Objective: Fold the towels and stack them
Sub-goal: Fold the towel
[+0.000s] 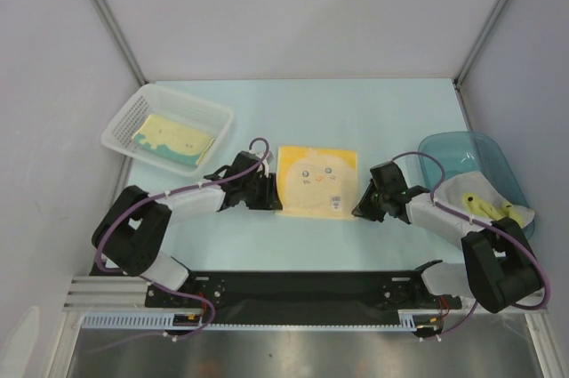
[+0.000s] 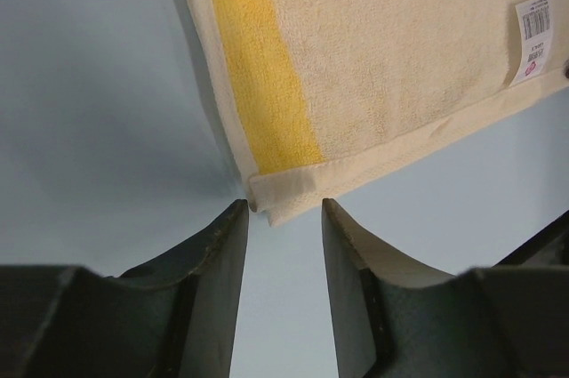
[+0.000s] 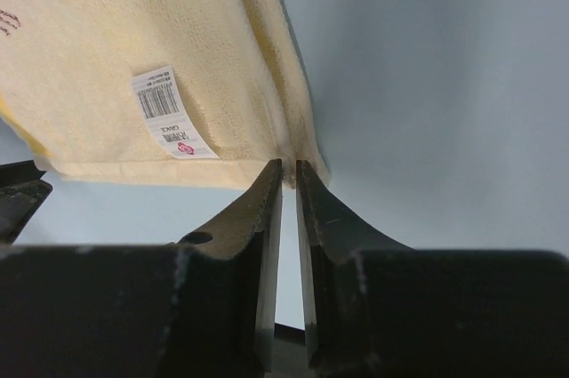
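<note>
A pale yellow towel with a cartoon chick face [image 1: 316, 180] lies flat on the table between my two grippers. My left gripper [image 1: 270, 199] is at the towel's near left corner. In the left wrist view the gripper [image 2: 284, 205] is open, and the towel's corner [image 2: 293, 191] sits just at its fingertips. My right gripper [image 1: 361, 208] is at the near right corner. In the right wrist view it [image 3: 289, 167] is shut on the towel's edge [image 3: 298, 142]. A teal and yellow towel [image 1: 171, 139] lies in the white basket. Another pale towel [image 1: 480, 203] lies in the blue tub.
The white mesh basket [image 1: 124, 120] stands at the back left. The blue translucent tub [image 1: 462, 148] stands at the right, close to my right arm. A white barcode label [image 3: 164, 111] is on the chick towel near its right corner and shows in the left wrist view [image 2: 533, 40] too.
</note>
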Motion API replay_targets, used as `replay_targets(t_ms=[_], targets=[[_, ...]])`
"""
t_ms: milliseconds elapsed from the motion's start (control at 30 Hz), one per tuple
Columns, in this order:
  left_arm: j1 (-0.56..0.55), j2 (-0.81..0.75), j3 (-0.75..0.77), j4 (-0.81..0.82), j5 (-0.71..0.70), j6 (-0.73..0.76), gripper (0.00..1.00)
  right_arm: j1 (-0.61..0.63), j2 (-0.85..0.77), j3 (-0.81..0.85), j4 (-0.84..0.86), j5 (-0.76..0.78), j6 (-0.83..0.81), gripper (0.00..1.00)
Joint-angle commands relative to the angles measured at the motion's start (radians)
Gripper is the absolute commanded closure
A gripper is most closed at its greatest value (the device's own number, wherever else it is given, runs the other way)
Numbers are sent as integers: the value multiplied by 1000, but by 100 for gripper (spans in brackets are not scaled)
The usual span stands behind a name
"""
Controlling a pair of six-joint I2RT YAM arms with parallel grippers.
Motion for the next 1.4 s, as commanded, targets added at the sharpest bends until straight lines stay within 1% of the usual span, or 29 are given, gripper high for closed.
replay_targets(t_ms=[0, 300, 533, 633, 767, 800, 833, 900, 933, 967, 1233, 1333, 1367], targets=[[1, -6, -3, 16, -9, -14, 57, 5, 3, -1, 32, 24, 9, 84], [-1, 31, -17, 41, -23, -38, 60, 8, -3, -9, 38, 20, 4, 86], [1, 58, -22, 64, -35, -55, 59, 8, -2, -14, 52, 11, -2, 87], [1, 60, -22, 65, -40, -58, 64, 7, -5, -11, 50, 12, -6, 88], [1, 58, -9, 42, -54, -55, 68, 7, -5, -8, 44, 23, -11, 90], [1, 60, -6, 33, -57, -55, 70, 7, -6, -8, 44, 21, -14, 90], [1, 57, -5, 28, -57, -54, 80, 8, -6, -8, 44, 23, -12, 91], [1, 51, 1, 15, -61, -52, 89, 7, -6, -8, 46, 23, -12, 92], [1, 48, 3, 11, -64, -51, 96, 5, -5, -8, 46, 27, -12, 93], [1, 46, 6, 8, -68, -49, 99, 7, -6, -8, 47, 26, -14, 93], [1, 17, 67, -84, -107, -23, 100, 8, -5, 37, 21, 40, -42, 99], [1, 8, 81, -105, -111, -15, 91, 7, -8, 54, 8, 46, -51, 100], [1, 6, 81, -105, -106, -14, 92, 8, -8, 54, 8, 46, -49, 100]])
